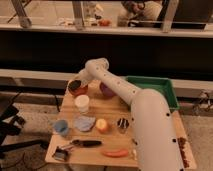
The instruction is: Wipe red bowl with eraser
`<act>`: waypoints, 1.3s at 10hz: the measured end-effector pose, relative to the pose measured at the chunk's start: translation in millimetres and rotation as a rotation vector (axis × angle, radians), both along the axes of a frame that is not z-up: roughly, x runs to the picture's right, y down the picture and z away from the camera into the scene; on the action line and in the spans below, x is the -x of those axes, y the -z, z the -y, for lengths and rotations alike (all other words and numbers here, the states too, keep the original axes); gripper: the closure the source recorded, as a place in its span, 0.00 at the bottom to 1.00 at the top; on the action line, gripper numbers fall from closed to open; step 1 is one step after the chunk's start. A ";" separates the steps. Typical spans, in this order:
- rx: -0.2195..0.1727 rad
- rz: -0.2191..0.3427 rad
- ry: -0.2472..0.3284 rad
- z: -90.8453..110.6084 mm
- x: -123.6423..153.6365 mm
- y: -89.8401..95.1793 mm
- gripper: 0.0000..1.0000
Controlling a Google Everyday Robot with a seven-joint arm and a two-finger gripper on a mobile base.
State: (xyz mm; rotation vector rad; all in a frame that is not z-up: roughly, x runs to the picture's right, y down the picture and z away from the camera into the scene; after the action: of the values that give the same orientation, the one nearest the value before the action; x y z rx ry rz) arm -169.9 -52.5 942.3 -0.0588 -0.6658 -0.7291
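Note:
The red bowl [78, 90] sits at the back left of the wooden table [150, 145], just behind a white cup [82, 103]. My white arm reaches over from the right and bends down to it. My gripper [75, 85] is the pale end of the arm, held a little above the bowl. I cannot tell the dark eraser apart from the bowl's dark inside; no eraser shows anywhere else on the table.
A purple bowl [106, 90] stands right of the red bowl and a green tray [159, 88] at the back right. In front are a blue cup [61, 127], blue pad [84, 123], orange fruit [102, 125], black-handled tool [83, 143] and red pepper [116, 153].

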 end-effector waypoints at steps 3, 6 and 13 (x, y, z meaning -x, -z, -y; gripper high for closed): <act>0.027 -0.001 -0.012 -5.4 -7.0 3.2 0.60; 0.032 -0.016 -0.033 -1.8 -8.6 -1.9 0.20; 0.005 -0.014 -0.081 8.2 -3.2 6.5 0.20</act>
State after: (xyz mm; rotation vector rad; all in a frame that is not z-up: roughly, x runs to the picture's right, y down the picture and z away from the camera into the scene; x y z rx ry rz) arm -166.7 -60.7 935.8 -0.0409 -0.6533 -0.6486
